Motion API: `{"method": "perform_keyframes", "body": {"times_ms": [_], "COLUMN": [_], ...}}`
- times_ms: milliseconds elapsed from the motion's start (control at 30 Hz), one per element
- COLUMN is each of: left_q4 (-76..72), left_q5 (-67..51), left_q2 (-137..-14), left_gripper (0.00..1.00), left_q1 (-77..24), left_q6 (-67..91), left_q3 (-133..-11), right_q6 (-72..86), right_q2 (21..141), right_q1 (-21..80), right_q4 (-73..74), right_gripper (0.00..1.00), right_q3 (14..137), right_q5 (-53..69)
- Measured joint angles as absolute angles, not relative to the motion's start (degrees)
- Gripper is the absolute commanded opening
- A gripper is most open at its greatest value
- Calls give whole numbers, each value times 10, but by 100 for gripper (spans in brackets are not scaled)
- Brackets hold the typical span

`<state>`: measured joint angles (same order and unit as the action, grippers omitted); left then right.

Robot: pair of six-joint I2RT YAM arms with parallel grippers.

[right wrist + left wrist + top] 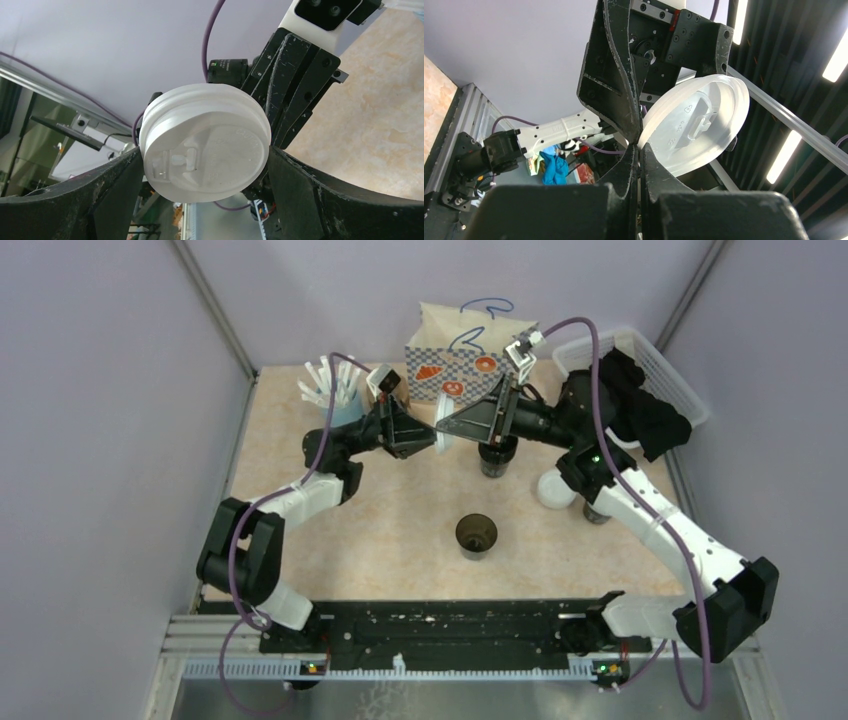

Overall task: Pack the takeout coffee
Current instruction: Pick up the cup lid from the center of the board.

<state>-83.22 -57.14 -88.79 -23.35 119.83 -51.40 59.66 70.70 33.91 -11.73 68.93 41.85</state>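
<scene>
A white sip lid (pixel 444 430) hangs in the air above the middle of the table, between my two grippers. My left gripper (pixel 640 145) is shut on the rim of the lid (pixel 696 125). My right gripper (pixel 205 152) faces it, its jaws open wide, one on each side of the lid (pixel 205 135), close against its edge. An open black cup (pixel 476 535), brown inside, stands on the table nearer the arms. A second black cup (pixel 497 458) stands under my right gripper (pixel 462 423). A loose white lid lies by the right arm.
A light-blue cup of white straws (pixel 335 398) stands at the back left. At the back centre stands a printed paper bag (pixel 462 358). A white basket (pixel 650 358) with black cloth in it sits at the back right. A dark cup (pixel 597 512) stands under the right arm.
</scene>
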Motion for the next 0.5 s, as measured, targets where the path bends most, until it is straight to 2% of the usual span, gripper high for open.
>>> {"method": "perform_keyframes", "body": {"times_ms": [167,500], "left_q4": [-835,-835], "left_q5": [-567,-561], "left_q2": [-888,-892], "left_gripper": [0,0], "left_q1": [-235,-242], "left_q6": [1198,1198], "left_q3": [-514,-513], "right_q6": [612,664], "right_q2": [707,698], "right_q1": [337,321], "right_q4": [-145,-233], "right_gripper": [97,98], "right_q3": [678,630], "right_q5": [422,429]}}
